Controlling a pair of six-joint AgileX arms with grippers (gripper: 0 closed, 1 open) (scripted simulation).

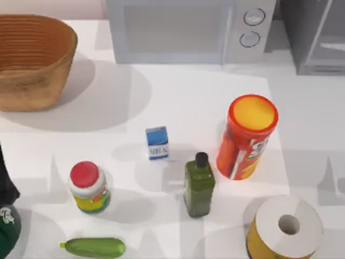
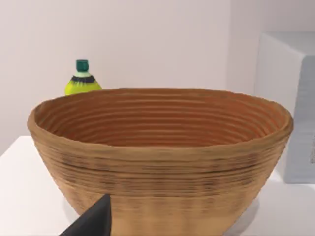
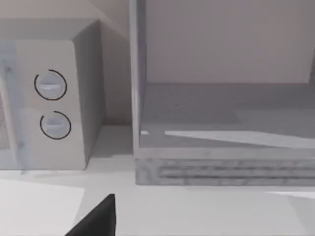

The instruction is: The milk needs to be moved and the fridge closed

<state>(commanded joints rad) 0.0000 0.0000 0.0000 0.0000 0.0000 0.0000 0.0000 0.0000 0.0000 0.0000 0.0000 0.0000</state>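
Milk [image 1: 157, 143] mid-table, bottle [image 1: 199, 186] close by: could get knocked. Grippers' state: can't tell.

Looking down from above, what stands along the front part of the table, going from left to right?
Dark green object → red-lidded jar → cucumber → milk → green bottle → orange can → paper roll.

The left gripper [image 1: 6, 216] is black and pointed, next to a dark green object bearing a small white marking. A black, wedge-shaped finger [image 2: 93, 221] juts into each wrist view.
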